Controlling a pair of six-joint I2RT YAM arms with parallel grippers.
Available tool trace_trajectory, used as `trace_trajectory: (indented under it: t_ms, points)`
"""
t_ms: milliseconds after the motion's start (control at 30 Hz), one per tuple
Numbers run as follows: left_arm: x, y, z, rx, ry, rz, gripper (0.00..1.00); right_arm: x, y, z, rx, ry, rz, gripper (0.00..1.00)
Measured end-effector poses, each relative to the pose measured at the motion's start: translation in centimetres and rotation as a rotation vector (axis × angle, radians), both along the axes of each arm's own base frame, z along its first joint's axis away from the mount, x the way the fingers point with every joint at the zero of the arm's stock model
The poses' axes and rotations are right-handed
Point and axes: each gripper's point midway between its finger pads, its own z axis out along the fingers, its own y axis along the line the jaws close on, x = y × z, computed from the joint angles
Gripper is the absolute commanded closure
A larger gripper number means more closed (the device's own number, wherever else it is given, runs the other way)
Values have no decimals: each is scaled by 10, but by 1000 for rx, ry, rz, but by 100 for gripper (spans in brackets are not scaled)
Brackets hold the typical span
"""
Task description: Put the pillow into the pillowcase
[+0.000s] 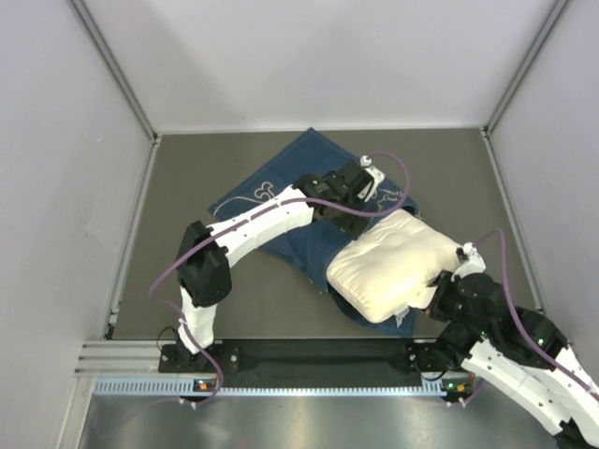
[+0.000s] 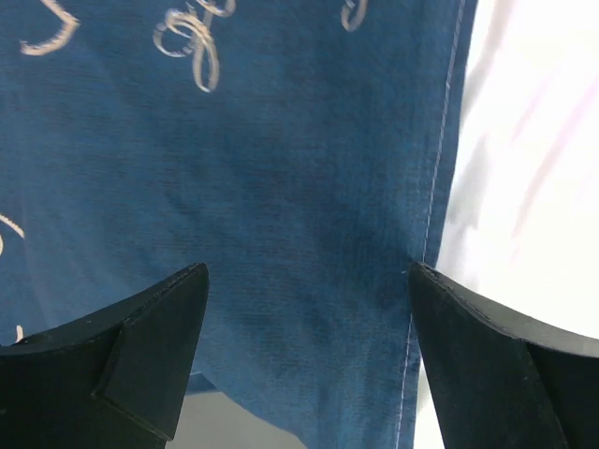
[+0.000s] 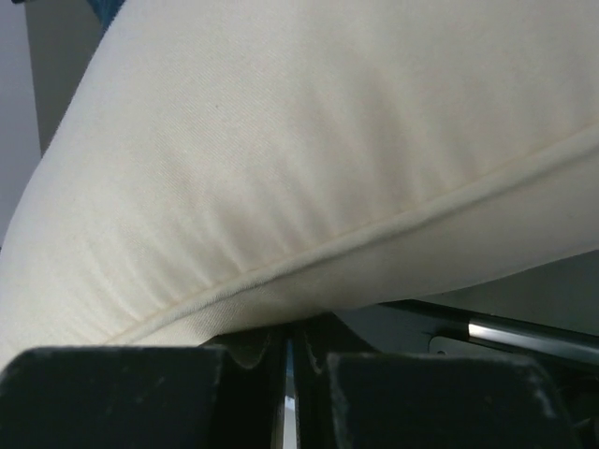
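1. Your pillow [image 1: 388, 262] lies across the near right part of the pillowcase [image 1: 281, 201], on the table [image 1: 215, 309].
2. The white cursive on the pillowcase is too loose for you to read.
3. Your right gripper [image 3: 285, 351] is pressed together, pinching the pillow's edge.
4. Your left gripper [image 2: 309, 271] stands spread wide just above the pillowcase's stitched hem, holding nothing.

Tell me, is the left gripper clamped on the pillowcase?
No, the left gripper hangs wide open above the pillowcase, pinching nothing.
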Motion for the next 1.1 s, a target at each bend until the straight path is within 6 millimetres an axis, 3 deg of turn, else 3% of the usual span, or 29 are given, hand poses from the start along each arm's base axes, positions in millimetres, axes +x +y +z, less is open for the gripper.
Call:
trace_trajectory:
  t_ms: [133, 300, 367, 500, 767, 1100]
  points:
    - [-13, -2, -16, 26, -10, -42, 10, -2, -2, -12, -18, 26, -7, 100]
    - [-25, -5, -36, 57, -26, -82, 14, -10, -5, -59, -57, 107, -9, 100]
    - [-28, -5, -39, 70, -32, -92, 16, -7, -2, -66, -43, 108, -16, 100]
    - [-30, -8, -39, 94, -70, -105, 26, -5, -1, -63, -18, 89, -26, 100]
    - [-30, -27, -45, 132, -112, -143, 24, -5, -2, -66, -35, 105, -35, 100]
    - [12, -69, -19, 95, -241, -87, 27, -4, -2, -66, -36, 103, -37, 100]
